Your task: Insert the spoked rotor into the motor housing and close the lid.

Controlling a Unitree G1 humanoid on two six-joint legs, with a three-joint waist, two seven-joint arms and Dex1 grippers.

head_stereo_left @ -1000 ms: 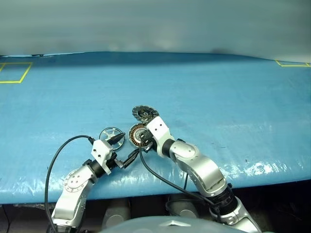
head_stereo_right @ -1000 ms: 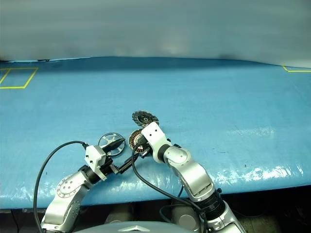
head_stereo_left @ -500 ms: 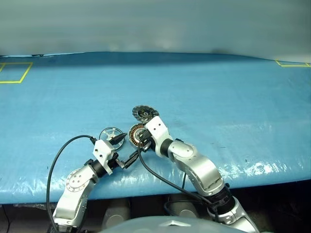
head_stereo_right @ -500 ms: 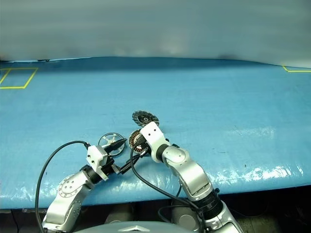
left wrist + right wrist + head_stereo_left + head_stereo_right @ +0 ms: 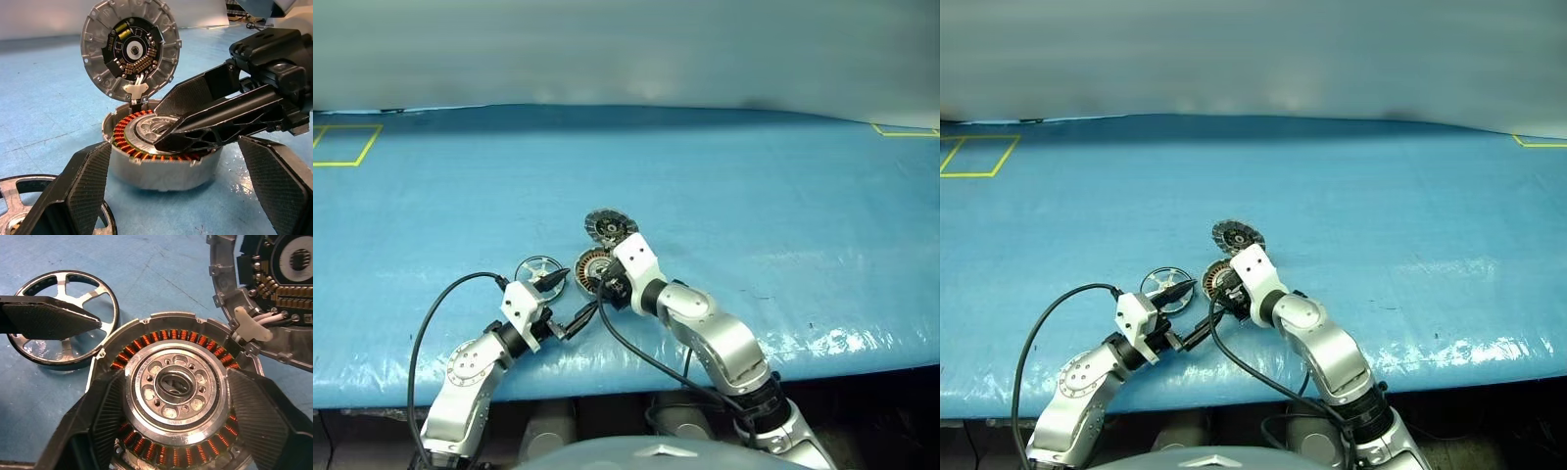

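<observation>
My right gripper [image 5: 171,431] sits right over the motor housing [image 5: 176,396], fingers spread wide, one on each side of the silver centre disc above the copper windings. They're released, not clamping anything. In the left wrist view the tips of those right fingers [image 5: 195,132] reach over the housing's top face; contact or a hair above, can't tell.

The housing rests on the blue table cover [image 5: 754,196], open side up, directly under my right fingertips. The lid [image 5: 129,49] is flipped open, standing up on its hinge at the housing's far edge, just beyond my right gripper, inner circuit face toward my left wrist camera. White wires and a white tab join it to the housing rim.

My left gripper [image 5: 570,299] is wide open too, holding nothing. One left finger [image 5: 49,318] points across in front of the spoked rotor [image 5: 66,323]. The rotor lies flat on the cover just beside the housing, on my left gripper's side, close to the upper left fingertip; touching or not, can't tell. From my right gripper it's just off to the left, past the housing wall.

Both grippers are near each other, left one aimed at the housing from the side.
</observation>
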